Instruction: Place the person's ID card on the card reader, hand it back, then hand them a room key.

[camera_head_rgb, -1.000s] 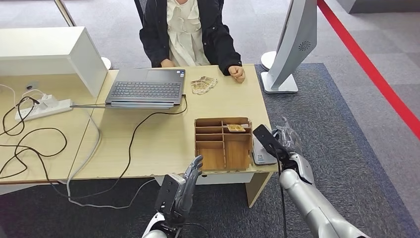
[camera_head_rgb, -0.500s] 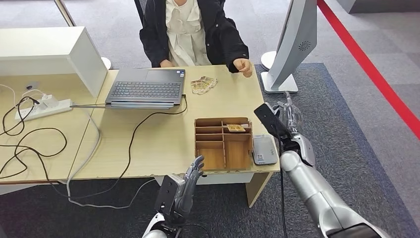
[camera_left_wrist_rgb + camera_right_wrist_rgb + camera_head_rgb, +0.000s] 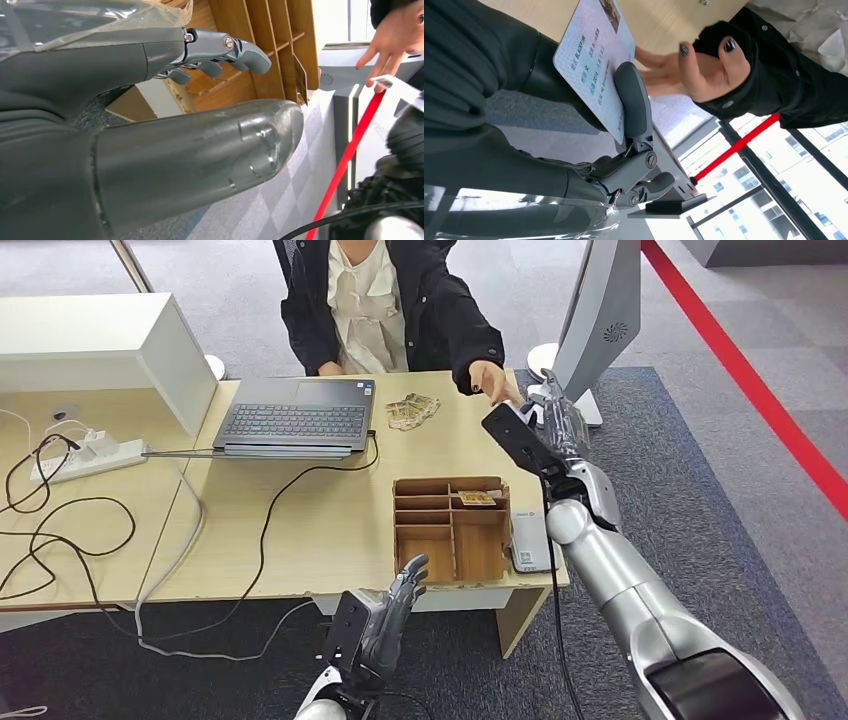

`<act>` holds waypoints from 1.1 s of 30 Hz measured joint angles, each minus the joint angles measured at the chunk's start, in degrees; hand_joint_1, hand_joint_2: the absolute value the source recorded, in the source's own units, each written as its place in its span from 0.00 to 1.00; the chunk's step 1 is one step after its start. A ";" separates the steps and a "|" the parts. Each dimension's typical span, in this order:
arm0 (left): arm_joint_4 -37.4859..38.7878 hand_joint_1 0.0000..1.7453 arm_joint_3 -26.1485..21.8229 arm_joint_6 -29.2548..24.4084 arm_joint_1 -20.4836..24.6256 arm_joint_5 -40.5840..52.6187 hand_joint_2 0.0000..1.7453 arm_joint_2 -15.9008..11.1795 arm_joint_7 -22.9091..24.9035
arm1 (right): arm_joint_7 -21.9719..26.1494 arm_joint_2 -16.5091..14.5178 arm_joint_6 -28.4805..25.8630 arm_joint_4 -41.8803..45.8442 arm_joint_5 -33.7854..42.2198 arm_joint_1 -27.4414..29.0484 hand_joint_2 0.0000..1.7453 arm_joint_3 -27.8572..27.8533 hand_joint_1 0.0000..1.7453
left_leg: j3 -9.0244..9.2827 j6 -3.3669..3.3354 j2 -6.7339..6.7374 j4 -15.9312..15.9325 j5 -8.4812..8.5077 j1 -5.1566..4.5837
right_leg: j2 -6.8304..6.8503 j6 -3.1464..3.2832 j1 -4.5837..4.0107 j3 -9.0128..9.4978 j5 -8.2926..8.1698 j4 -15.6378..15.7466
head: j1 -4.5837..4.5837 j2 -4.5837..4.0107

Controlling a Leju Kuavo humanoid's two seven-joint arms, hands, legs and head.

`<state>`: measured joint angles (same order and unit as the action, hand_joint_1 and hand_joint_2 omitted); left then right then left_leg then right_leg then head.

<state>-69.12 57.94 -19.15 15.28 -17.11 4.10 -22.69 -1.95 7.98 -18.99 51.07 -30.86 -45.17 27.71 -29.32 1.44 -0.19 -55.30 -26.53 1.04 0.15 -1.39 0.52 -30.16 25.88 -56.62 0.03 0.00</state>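
Right hand (image 3: 553, 418) has lifted off the card reader (image 3: 529, 542) and swung forward across the tabletop (image 3: 330, 510) toward the person; a second ago it sat low over the reader at the near right corner, now it is raised at the far right edge. It pinches the ID card (image 3: 596, 65) between thumb and fingers; the right wrist view shows the printed face of the card clamped under a finger. The person's hand (image 3: 492, 383) has come off the tabletop and reached out, now just beside the card, palm open. Cannot tell if it touches the card yet; looks a hair apart in the right wrist view (image 3: 684, 70).

Meaning: reader step looks done and the hand-back is in progress, not finished, since the card is in the robot's pinch. Next it likely needs the person to take hold before the fingers let go; letting go early risks dropping the card off the tabletop edge.

Left hand (image 3: 388, 608) is low, below the near tabletop edge, fingers loosely spread and holding nothing; it has crept up slightly toward the wooden organizer (image 3: 450, 528). A card (image 3: 476, 498) lies in one of the organizer's far right compartments, probably a room key, for the last step. The laptop (image 3: 295, 416) and small card stack (image 3: 411, 410) have not moved.
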 joint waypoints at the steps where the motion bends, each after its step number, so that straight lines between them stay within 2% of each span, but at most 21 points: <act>1: 0.09 0.00 0.07 0.13 0.07 -0.02 0.00 0.05 -0.06 | 0.00 -0.15 0.02 -0.43 -0.03 -0.66 1.00 0.25 1.00 | 0.00 0.00 0.00 0.00 0.00 0.00 | 0.00 0.00 0.00 0.00 0.00 0.00 | 0.00 0.00; 10: 0.92 0.00 0.84 2.10 0.66 0.91 0.00 0.38 -0.36 | -1.04 -1.58 -0.60 -6.86 -0.88 -6.31 1.00 2.16 1.00 | -0.05 0.00 -0.03 0.00 0.00 -0.01 | 0.01 -0.02 0.01 -0.03 -0.01 0.00 | 0.01 0.00; 19: 1.54 0.00 0.90 2.52 0.82 1.75 0.00 0.63 -0.08 | -2.48 -2.21 -1.43 -12.58 -1.32 -9.15 1.00 3.26 1.00 | -0.05 0.00 -0.03 0.00 0.00 -0.01 | 0.01 -0.02 0.01 -0.03 -0.01 0.00 | 0.01 0.00; 23: 1.58 0.00 0.87 2.63 0.83 2.24 0.00 0.64 -0.08 | -2.16 -2.54 -1.65 -14.29 -0.82 -9.66 1.00 3.49 0.01 | -0.05 0.00 -0.03 -0.01 0.00 -0.02 | 0.01 -0.03 0.01 -0.03 -0.01 0.00 | 0.01 0.00; 33: 1.61 0.00 0.70 2.72 0.75 4.08 0.00 0.66 0.64 | 0.88 -3.08 -4.02 -16.29 3.99 -9.81 1.00 3.70 0.00 | -0.05 0.00 -0.02 -0.01 0.00 -0.02 | 0.00 -0.03 0.01 -0.03 -0.02 0.00 | 0.01 0.00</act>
<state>-67.52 58.64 -16.44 16.03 -13.03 4.76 -22.05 -1.07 4.90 -23.01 34.77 -26.87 -54.98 31.41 -29.37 1.44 -0.21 -55.31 -26.53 1.02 0.15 -1.41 0.53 -30.19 25.86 -56.62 0.04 0.00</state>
